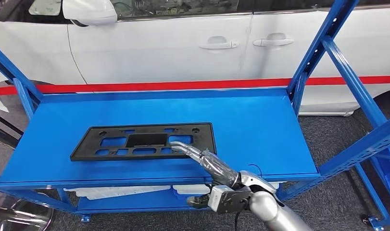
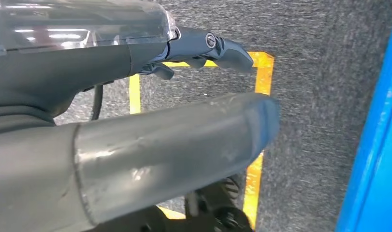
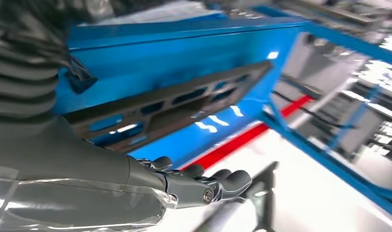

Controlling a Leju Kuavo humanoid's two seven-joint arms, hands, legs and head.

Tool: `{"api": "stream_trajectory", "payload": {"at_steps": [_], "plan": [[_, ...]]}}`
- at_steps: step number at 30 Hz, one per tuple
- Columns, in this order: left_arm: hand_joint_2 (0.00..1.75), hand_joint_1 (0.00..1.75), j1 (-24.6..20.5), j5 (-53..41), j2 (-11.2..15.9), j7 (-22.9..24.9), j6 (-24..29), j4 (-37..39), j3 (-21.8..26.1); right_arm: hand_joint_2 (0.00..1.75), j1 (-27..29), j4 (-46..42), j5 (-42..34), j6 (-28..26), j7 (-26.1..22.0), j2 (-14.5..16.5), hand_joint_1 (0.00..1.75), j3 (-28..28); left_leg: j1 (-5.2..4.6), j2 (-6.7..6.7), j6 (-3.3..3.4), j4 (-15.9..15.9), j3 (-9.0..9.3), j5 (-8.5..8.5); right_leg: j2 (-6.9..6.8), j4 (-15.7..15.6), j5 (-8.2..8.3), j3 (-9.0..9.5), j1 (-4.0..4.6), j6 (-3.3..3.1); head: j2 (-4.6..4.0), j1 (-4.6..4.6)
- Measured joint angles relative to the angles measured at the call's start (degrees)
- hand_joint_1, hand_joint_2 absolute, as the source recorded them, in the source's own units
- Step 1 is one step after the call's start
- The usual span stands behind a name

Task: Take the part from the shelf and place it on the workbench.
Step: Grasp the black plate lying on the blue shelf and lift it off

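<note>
A flat black plastic part (image 1: 144,141) with several cut-outs lies on the top deck of the blue shelf (image 1: 260,125), left of centre. My right hand (image 1: 202,159) reaches in from the front edge, its fingers stretched out over the part's near right corner and holding nothing. In the right wrist view the part (image 3: 174,101) lies just beyond the right hand (image 3: 184,183), whose dark fingers are slightly bent. My left hand (image 2: 136,135) hangs over grey floor, thumb and fingers apart, with nothing in it.
A white car (image 1: 183,43) with a red band (image 1: 159,85) stands close behind the shelf. Blue uprights (image 1: 337,53) rise at the right. White items (image 1: 120,191) lie on the lower deck. Yellow floor tape (image 2: 261,72) and a blue frame edge (image 2: 377,145) are near the left hand.
</note>
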Motion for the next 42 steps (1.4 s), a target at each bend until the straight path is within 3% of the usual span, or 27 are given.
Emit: {"api": "stream_trajectory", "payload": {"at_steps": [1, 3, 4, 6, 9, 11, 13, 14, 15, 16, 17, 19, 21, 24, 26, 28, 29, 30, 31, 33, 35, 39, 41, 42], "plan": [[0.0, 0.0, 0.1, -0.3, 0.0, 0.1, -0.1, 0.0, 0.0, 1.75, -0.8, 1.2, 1.7, -1.2, 0.5, 0.5, 0.0, 0.8, 0.02, 0.01, -0.03, -2.3, 0.63, 2.11, 0.07, 0.0, -0.2, 0.26, -0.03, 0.07, 0.0, 0.0], [0.0, 0.0, 0.0, -0.8, 0.1, 0.2, -0.2, 0.0, -0.1, 1.75, -2.5, 3.4, 5.6, -3.9, 1.6, 1.7, 0.0, 2.5, 0.03, 0.03, -0.02, -10.7, 3.98, 7.2, 0.22, 0.0, -0.71, 0.87, -0.04, 0.48, 0.0, 0.01], [0.0, 0.0, 0.0, -1.0, 0.2, 0.2, -0.2, 0.0, -0.1, 1.75, -3.3, 4.5, 7.7, -5.3, 2.3, 2.3, 0.0, 3.3, 0.02, 0.01, 0.08, -14.2, 5.51, 8.64, 0.31, 0.2, -0.93, 0.96, 0.06, 0.73, 0.0, 0.01], [0.0, 0.0, -0.1, -1.2, 0.2, 0.3, -0.2, 0.0, -0.2, 1.75, -4.9, 6.6, 12.1, -8.1, 3.7, 3.8, 0.0, 4.8, -0.08, -0.1, 0.46, -16.9, 6.62, 8.99, 0.42, 0.4, -1.1, 0.77, 0.31, 1.15, 0.0, 0.02], [0.0, 0.0, -0.1, -1.6, 0.2, 0.3, -0.2, 0.0, -0.2, 1.75, -6.6, 9.2, 21.2, -13.6, 6.6, 6.5, 0.0, 7.1, 0.02, -0.19, 1.37, -17.2, 6.77, 8.7, 0.35, 1.4, -2.0, 0.34, 0.25, 1.72, 0.0, 0.03], [0.0, 0.0, -0.2, -1.8, 0.2, 0.3, -0.2, 0.0, -0.2, 1.75, -8.0, 10.9, 27.2, -17.2, 8.5, 8.3, 0.0, 8.7, 0.14, -0.12, 1.94, -17.4, 7.1, 8.51, 0.25, 6.5, -4.8, -1.96, 0.13, 2.22, 0.0, 0.03], [0.0, 0.0, -0.4, -2.0, 0.2, 0.3, -0.3, 0.0, -0.2, 1.75, -9.0, 12.6, 30.9, -19.3, 9.8, 9.6, 0.0, 10.2, 0.04, -0.09, 2.33, -17.3, 7.29, 8.25, 0.21, 14.9, -8.1, -6.33, 0.09, 2.45, 0.0, 0.03], [0.0, 0.0, -0.4, -2.1, 0.3, 0.3, -0.3, 0.0, -0.2, 1.75, -9.2, 13.4, 32.0, -19.9, 10.3, 10.0, 0.0, 10.8, -0.05, -0.15, 2.44, -17.3, 7.42, 8.12, 0.21, 17.8, -8.74, -8.1, 0.1, 2.41, 0.0, 0.03], [0.0, 0.0, -0.4, -2.2, 0.3, 0.3, -0.3, 0.0, -0.2, 1.75, -9.3, 14.1, 33.3, -20.5, 10.9, 10.4, 0.0, 11.4, -0.17, -0.25, 2.52, -17.3, 7.61, 7.97, 0.21, 18.7, -8.2, -8.93, 0.18, 2.21, 0.0, 0.03], [0.0, 0.0, -0.4, -2.4, 0.3, 0.3, -0.4, 0.0, -0.2, 1.75, -9.6, 14.9, 34.8, -21.2, 11.6, 10.9, 0.0, 11.9, -0.35, -0.36, 2.54, -17.3, 7.9, 7.81, 0.22, 17.1, -6.42, -8.55, 0.31, 1.81, 0.0, 0.02], [0.0, 0.0, -0.4, -2.6, 0.3, 0.2, -0.5, 0.0, -0.2, 1.75, -10.0, 15.7, 36.6, -22.2, 12.4, 11.3, 0.0, 12.3, -0.54, -0.46, 2.54, -17.4, 8.27, 7.63, 0.24, 13.5, -3.85, -7.19, 0.57, 1.16, 0.0, 0.02], [0.0, 0.0, -0.5, -2.9, 0.0, 0.2, -0.6, 0.2, -0.2, 1.75, -11.1, 17.5, 40.7, -24.5, 14.2, 12.3, 0.0, 13.2, -0.7, -0.55, 2.45, -17.6, 8.8, 7.36, 0.26, 5.4, 0.43, -3.83, 1.41, -0.83, 0.0, -0.06], [0.0, 0.0, -0.7, -3.3, -0.2, 0.2, -0.6, 0.4, -0.3, 1.75, -12.0, 19.7, 44.8, -26.4, 15.7, 13.2, 0.0, 14.2, -0.34, -0.55, 2.03, -17.7, 8.79, 7.22, 0.29, 1.9, 1.49, -2.45, 2.22, -2.21, 0.0, -0.08], [0.0, 0.0, -0.7, -3.8, 0.0, 0.3, -0.6, 0.5, -0.3, 1.75, -12.5, 22.6, 48.2, -27.5, 16.7, 14.2, 0.0, 15.2, -0.43, -0.48, 1.22, -17.6, 8.9, 6.55, 0.15, 0.1, 1.3, -1.4, 1.91, -2.54, 0.01, -0.01], [0.0, 0.0, -0.8, -4.1, 0.1, 0.3, -0.7, 0.5, -0.3, 1.75, -12.9, 24.5, 49.1, -27.5, 16.9, 15.0, 0.0, 15.7, -0.54, -0.45, 0.79, -14.0, 7.49, 4.2, -0.01, -1.3, 1.39, -0.39, 1.21, -2.3, 0.0, -0.05], [0.0, 0.0, -0.8, -4.4, 0.3, 0.3, -0.8, 0.5, -0.3, 1.75, -13.2, 26.8, 49.7, -27.2, 17.0, 15.4, 0.0, 16.3, -0.2, -0.45, 0.2, -6.2, 3.66, 0.74, -0.05, -1.2, 1.14, -0.26, 1.12, -2.07, 0.0, -0.07], [0.0, 0.0, -0.8, -4.5, 0.4, 0.3, -0.8, 0.5, -0.3, 1.75, -13.1, 27.9, 49.8, -26.8, 17.0, 15.5, 0.0, 16.5, -0.05, -0.44, -0.15, -2.8, 1.85, -0.21, -0.06, -0.8, 0.89, -0.31, 1.09, -1.92, 0.0, -0.07], [0.0, 0.0, -0.7, -4.6, 0.5, 0.4, -0.9, 0.5, -0.3, 1.75, -13.0, 28.9, 49.9, -26.4, 17.0, 15.5, 0.0, 16.7, 0.08, -0.42, -0.48, -1.3, 0.83, -0.14, -0.04, -0.5, 0.6, -0.36, 1.04, -1.74, 0.0, -0.07], [0.0, 0.0, -0.6, -4.7, 0.5, 0.4, -0.9, 0.5, -0.3, 1.75, -12.9, 29.7, 50.0, -26.0, 17.0, 15.5, 0.0, 16.9, 0.21, -0.4, -0.74, -2.2, 1.01, 1.17, 0.01, 0.0, 0.28, -0.39, 0.95, -1.5, 0.0, -0.07], [0.0, 0.0, -0.6, -4.8, 0.7, 0.5, -1.0, 0.5, -0.3, 1.75, -12.8, 30.9, 50.0, -25.6, 17.0, 15.5, 0.0, 17.2, 0.43, -0.38, -1.11, -9.2, 4.15, 5.28, 0.1, 0.9, -0.49, -0.29, 0.66, -0.88, 0.0, -0.07], [0.0, 0.0, -0.8, -4.8, 0.7, 0.5, -1.0, 0.5, -0.3, 1.75, -13.0, 31.6, 50.0, -25.5, 17.0, 15.6, 0.0, 17.4, 0.31, -0.47, -0.87, -15.0, 6.92, 7.25, 0.13, 1.5, -0.97, -0.34, 0.66, -0.17, 0.0, -0.05], [0.0, 0.0, -0.8, -4.9, 0.8, 0.6, -1.1, 0.6, -0.3, 1.75, -13.3, 32.7, 50.2, -25.5, 17.0, 15.7, 0.0, 17.6, 0.12, -0.63, 0.9, -16.0, 7.24, 7.29, 0.22, 2.4, -1.49, -0.89, 0.78, 0.72, 0.0, -0.04], [0.0, 0.0, -0.8, -4.9, 0.8, 0.5, -1.1, 0.6, -0.3, 1.75, -13.4, 33.0, 50.5, -25.3, 17.0, 15.7, 0.0, 17.6, 0.26, -0.56, 1.58, -16.0, 7.28, 7.31, 0.18, 6.0, -3.81, -2.36, 0.62, 1.38, 0.0, -0.04], [0.0, 0.0, -0.8, -5.0, 0.8, 0.5, -1.1, 0.6, -0.3, 1.75, -13.4, 33.2, 50.7, -25.2, 17.0, 15.7, 0.0, 17.6, 0.26, -0.52, 1.81, -16.0, 7.3, 7.3, 0.15, 9.5, -5.67, -3.92, 0.51, 1.69, 0.0, -0.04]]}}
